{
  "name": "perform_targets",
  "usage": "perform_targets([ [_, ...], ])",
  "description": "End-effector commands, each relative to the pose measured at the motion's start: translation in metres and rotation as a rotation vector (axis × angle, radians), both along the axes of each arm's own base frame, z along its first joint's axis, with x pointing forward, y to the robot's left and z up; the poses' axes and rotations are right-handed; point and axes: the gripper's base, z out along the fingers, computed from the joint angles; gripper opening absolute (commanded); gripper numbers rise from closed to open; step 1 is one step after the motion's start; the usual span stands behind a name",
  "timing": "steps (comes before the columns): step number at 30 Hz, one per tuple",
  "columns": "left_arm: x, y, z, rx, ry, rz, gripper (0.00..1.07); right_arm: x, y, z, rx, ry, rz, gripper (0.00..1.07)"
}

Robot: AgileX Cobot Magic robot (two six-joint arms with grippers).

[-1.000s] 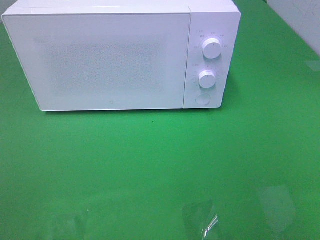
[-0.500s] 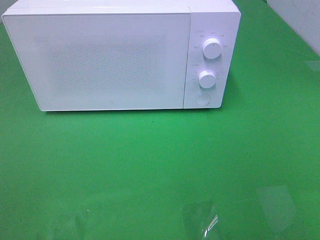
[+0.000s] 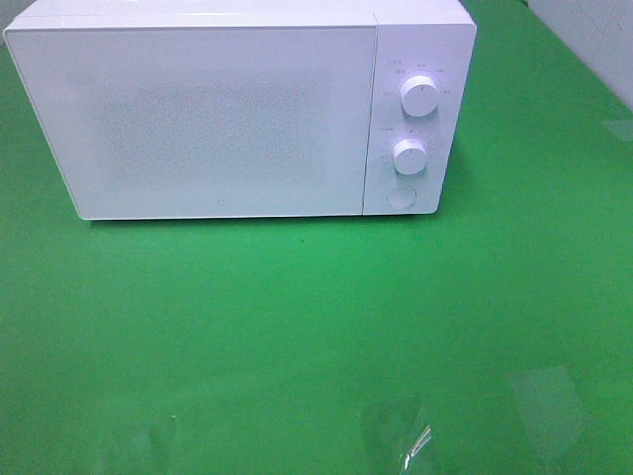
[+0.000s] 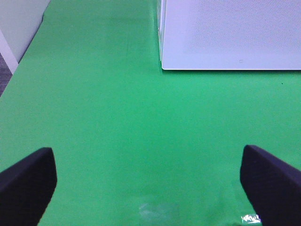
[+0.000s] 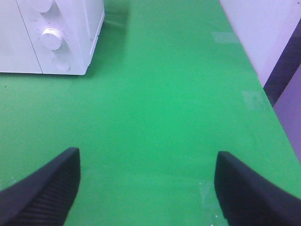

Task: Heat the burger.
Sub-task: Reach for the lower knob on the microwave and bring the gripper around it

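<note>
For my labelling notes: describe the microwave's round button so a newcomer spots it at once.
The white microwave stands on the green table. Its control strip on the right carries two knobs. The round button sits below both, flat where they protrude.

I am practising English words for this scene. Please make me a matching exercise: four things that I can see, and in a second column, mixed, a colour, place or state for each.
1 microwave door
2 table surface
3 round button
4 left gripper

a open, empty
b green
c closed
d just below the lower knob

Pairs: 1-c, 2-b, 3-d, 4-a
</note>
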Motion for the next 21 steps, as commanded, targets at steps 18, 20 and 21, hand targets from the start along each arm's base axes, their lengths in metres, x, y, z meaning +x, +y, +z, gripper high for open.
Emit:
perform_targets([
  [18, -0.001, 0.0, 0.0, 0.0, -0.028, -0.001, 0.98, 0.057, 0.008, 0.046, -0.011, -0.207, 0.045, 0.76],
  [20, -0.001, 0.0, 0.0, 0.0, -0.028, -0.001, 0.98, 0.067, 0.009, 0.047, -0.013, -0.209, 0.051, 0.76],
  [21, -0.001, 0.0, 0.0, 0.0, -0.028, -0.001, 0.98, 0.076, 0.01, 0.048, -0.012, -0.206, 0.055, 0.76],
])
